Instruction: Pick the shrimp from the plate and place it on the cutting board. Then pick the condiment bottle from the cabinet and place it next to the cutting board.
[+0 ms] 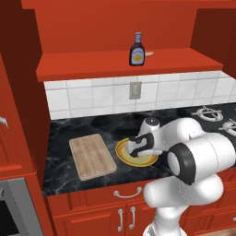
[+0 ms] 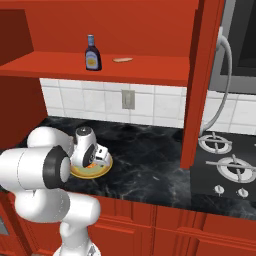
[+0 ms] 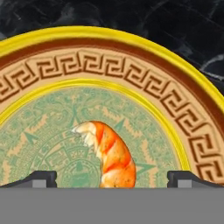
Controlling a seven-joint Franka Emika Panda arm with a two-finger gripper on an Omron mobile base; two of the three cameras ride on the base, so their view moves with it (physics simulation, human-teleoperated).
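On the dark desk (image 1: 69, 133), the cutting board (image 1: 91, 156) lies just left of the claw (image 1: 137, 152). The claw hangs low over the plate (image 1: 120, 152), its jaws wide apart, the shrimp (image 3: 110, 156) lying between them on the plate's green centre. Up behind it, the condiment bottle (image 1: 137, 50) stands in the cabinet (image 1: 115, 20).

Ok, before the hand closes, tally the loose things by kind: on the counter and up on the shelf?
Shrimp: 1
Plate: 1
Cutting board: 1
Condiment bottle: 1
Small flat tan thing on the shelf: 1
Total: 5
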